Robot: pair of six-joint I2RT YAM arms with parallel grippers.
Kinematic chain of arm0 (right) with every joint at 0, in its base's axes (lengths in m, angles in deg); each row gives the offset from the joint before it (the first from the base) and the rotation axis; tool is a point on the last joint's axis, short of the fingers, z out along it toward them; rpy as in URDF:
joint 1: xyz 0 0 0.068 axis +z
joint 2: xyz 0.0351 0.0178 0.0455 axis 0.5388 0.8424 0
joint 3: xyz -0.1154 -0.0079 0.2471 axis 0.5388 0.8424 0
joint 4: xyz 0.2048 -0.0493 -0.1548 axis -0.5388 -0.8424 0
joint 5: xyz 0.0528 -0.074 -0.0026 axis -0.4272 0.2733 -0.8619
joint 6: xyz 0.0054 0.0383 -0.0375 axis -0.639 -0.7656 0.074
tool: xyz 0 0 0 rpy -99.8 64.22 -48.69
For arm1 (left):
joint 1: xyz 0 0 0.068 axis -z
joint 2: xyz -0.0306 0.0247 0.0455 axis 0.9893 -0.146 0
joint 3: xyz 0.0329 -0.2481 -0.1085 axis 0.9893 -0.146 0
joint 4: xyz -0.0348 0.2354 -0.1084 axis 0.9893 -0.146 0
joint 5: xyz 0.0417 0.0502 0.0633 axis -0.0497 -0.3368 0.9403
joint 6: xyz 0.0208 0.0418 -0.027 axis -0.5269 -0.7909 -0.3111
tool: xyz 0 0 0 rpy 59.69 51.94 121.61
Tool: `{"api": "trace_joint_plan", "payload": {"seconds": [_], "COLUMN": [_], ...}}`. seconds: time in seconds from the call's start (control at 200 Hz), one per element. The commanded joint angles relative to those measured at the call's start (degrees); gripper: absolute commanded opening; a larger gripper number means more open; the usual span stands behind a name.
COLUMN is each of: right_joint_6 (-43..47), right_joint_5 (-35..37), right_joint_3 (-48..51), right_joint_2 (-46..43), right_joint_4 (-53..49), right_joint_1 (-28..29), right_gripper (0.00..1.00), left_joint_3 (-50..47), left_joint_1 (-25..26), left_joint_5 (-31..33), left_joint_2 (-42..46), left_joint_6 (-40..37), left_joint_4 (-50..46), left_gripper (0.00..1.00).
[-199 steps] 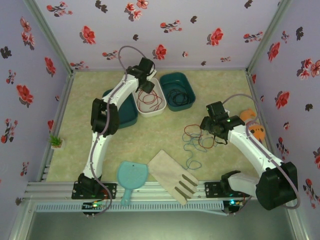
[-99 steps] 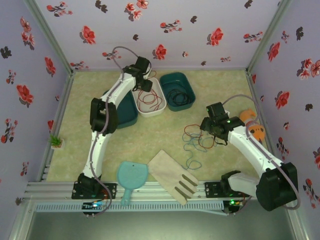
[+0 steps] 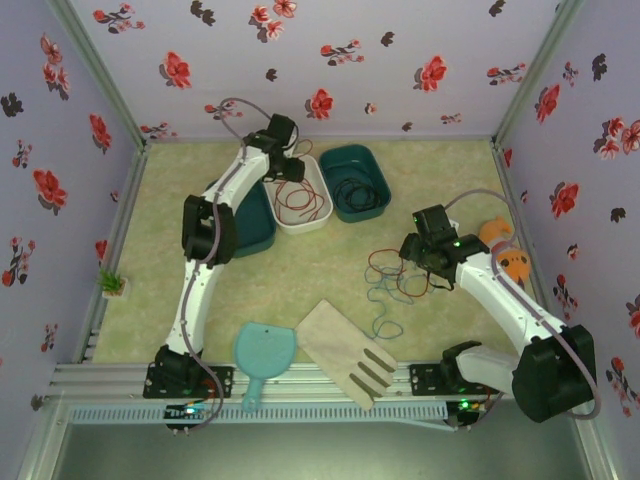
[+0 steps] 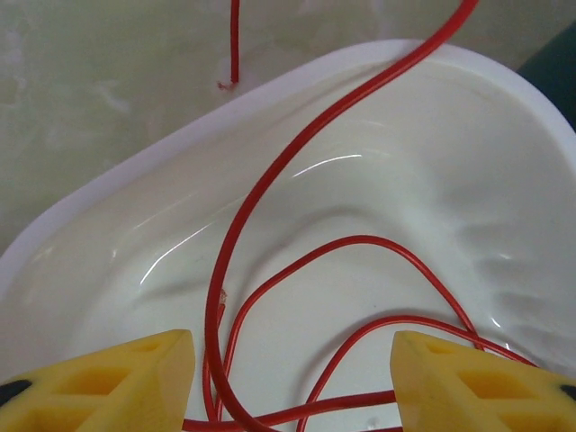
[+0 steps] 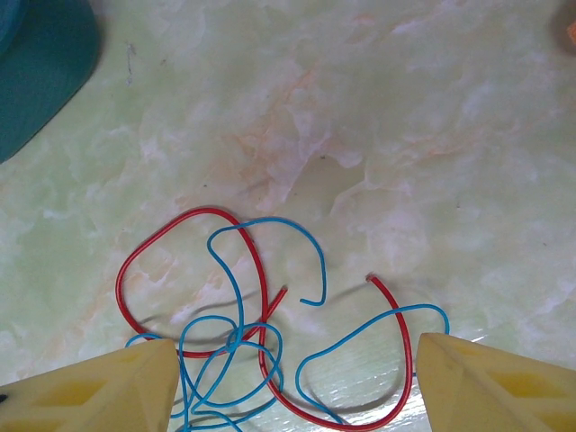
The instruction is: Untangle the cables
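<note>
In the top external view, we saw the left end effector [image 3: 294, 172] over the far end of a white tub [image 3: 318, 218], where a red cable [image 3: 300, 204] lay coiled. From that height we could not tell how its jaws stood. A black cable [image 3: 352, 193] sat in the teal tub [image 3: 350, 152] just beside it. A second teal tub [image 3: 255, 225] was half hidden under the left arm, and we could not see inside it. The right end effector [image 3: 406, 262] hung over a tangle [image 3: 388, 278] of red and blue strands on the tabletop [image 3: 165, 190], and its body covered part of the knot.

In the left wrist view, the two yellow fingers [image 4: 99, 382] stood well apart and clamped nothing; only their tips were in frame. The red cable [image 4: 360, 239] looped across the tub's floor [image 4: 423, 153] between them and ran off the bottom edge. One length climbed over the rim and left the frame at the top.

In the right wrist view, the fingers [image 5: 90, 387] were again wide apart and empty. A red strand [image 5: 207, 210] and a blue strand [image 5: 270, 219] crossed each other on the tabletop between them. The lower loops were cut off, and we could not make out which strand lay on top at the crossings.
</note>
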Motion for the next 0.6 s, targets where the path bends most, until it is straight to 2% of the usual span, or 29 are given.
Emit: {"api": "trace_joint_plan", "payload": {"seconds": [0.0,0.035,0.18,0.35,0.595], "right_joint_6": [-0.47,-0.43,-0.43,-0.54,-0.53], "right_joint_5": [0.19,0.20,0.19,0.29,0.42], "right_joint_3": [0.87,0.87,0.97,1.36,1.82], "right_joint_2": [-0.76,-0.74,-0.71,-0.93,-1.26], "right_joint_4": [0.46,0.47,0.49,0.45,0.60], "right_joint_1": [-0.38,-0.34,-0.37,-0.38,-0.34], "right_gripper": [0.70,0.70,0.70,0.71,0.71], "left_joint_3": [1.89,1.90,1.71,0.77,-10.64], "left_joint_1": [-0.50,-0.50,-0.53,-0.52,-0.54], "left_joint_5": [-2.30,-2.56,-3.17,-3.06,-0.97], "left_joint_2": [-2.25,-2.44,-2.55,-0.92,8.15], "left_joint_6": [2.59,2.68,3.13,3.87,4.45], "left_joint_4": [-0.22,-0.23,-0.05,0.66,10.44], "left_gripper": [0.60,0.59,0.41,0.16,0.03]}}
